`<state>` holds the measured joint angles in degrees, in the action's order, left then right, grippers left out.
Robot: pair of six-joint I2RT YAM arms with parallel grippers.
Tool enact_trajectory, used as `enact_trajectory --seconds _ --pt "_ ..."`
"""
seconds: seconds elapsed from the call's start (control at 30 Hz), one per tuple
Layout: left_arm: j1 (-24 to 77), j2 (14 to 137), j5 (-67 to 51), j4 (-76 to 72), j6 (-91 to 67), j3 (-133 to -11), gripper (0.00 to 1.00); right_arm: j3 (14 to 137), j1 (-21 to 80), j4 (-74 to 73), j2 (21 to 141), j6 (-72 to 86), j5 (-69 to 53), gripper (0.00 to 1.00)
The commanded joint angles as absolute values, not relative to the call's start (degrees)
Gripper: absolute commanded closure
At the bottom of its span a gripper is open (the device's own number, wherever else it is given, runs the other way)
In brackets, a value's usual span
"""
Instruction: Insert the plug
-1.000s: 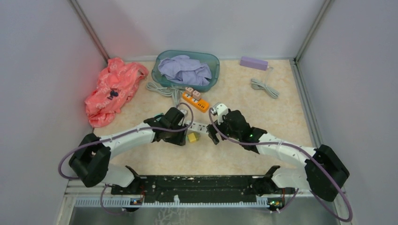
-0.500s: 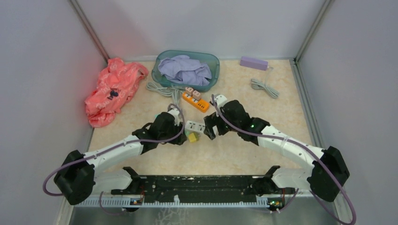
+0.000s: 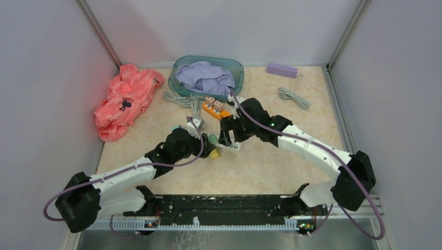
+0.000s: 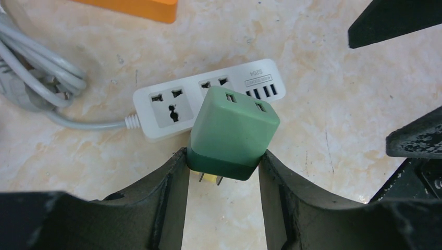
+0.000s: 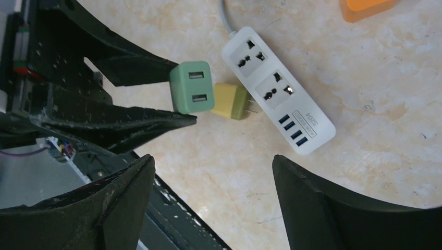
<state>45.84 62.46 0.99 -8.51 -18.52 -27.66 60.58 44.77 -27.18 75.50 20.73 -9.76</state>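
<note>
Left wrist view has the left claw (image 4: 223, 156) clenched on the green plug (image 4: 233, 130), now lifted off the bench (image 4: 339, 94) and hanging just near of the white power strip (image 4: 167, 107). Its prongs are in no socket, so I judge the pick done and the lining-up and push yet to come. Against a second ago, that arm has raised its claw, while the right claw (image 5: 212, 158), spread wide and empty, has swung farther and leftward over the strip, where a yellow plug (image 5: 232, 100) lies alongside.
</note>
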Motion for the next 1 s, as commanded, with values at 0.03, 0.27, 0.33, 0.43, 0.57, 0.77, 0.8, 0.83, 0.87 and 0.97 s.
enact_trajectory --seconds 0.03,0.27,0.33,0.43,0.57,0.77,0.8,0.83,0.87,0.97 --pt "47.09 61.17 -0.3 -19.17 -16.03 -25.93 0.78 66.29 43.78 -27.9 76.91 24.78 -13.34 0.19" --pt "48.14 60.2 -0.94 -24.21 -15.11 -23.9 0.78 67.37 43.33 -26.44 79.23 27.37 -15.84 0.23" --pt "48.37 59.75 -1.26 -24.95 -14.96 -23.59 0.78 67.2 42.99 -25.32 79.67 28.35 -16.36 0.25" --pt "48.49 59.18 -1.93 -25.99 -14.78 -23.09 0.78 67.3 42.89 -23.62 80.69 29.43 -17.45 0.27" --pt "48.61 59.37 -2.79 -27.18 -14.71 -22.85 0.78 67.38 42.89 -21.53 82.17 30.14 -19.41 0.29" --pt "48.94 59.45 -3.05 -28.09 -15.09 -22.59 0.78 67.3 42.89 -20.5 84.22 30.24 -21.33 0.37" --pt "48.97 59.47 -3.07 -28.2 -15.11 -22.51 0.78 67.06 42.9 -20.33 84.25 30.3 -21.51 0.41" --pt "49.03 59.5 -3.15 -28.29 -15.17 -22.5 0.78 66.87 42.9 -20.17 84.28 30.13 -21.62 0.44" --pt "49.04 59.62 -3.25 -28.3 -15.28 -22.45 0.78 66.74 42.89 -20.07 84.37 30.01 -21.55 0.47" --pt "49.02 59.97 -3.34 -28.26 -15.28 -22.37 0.77 66.54 42.89 -19.78 84.44 28.85 -21.66 0.61"
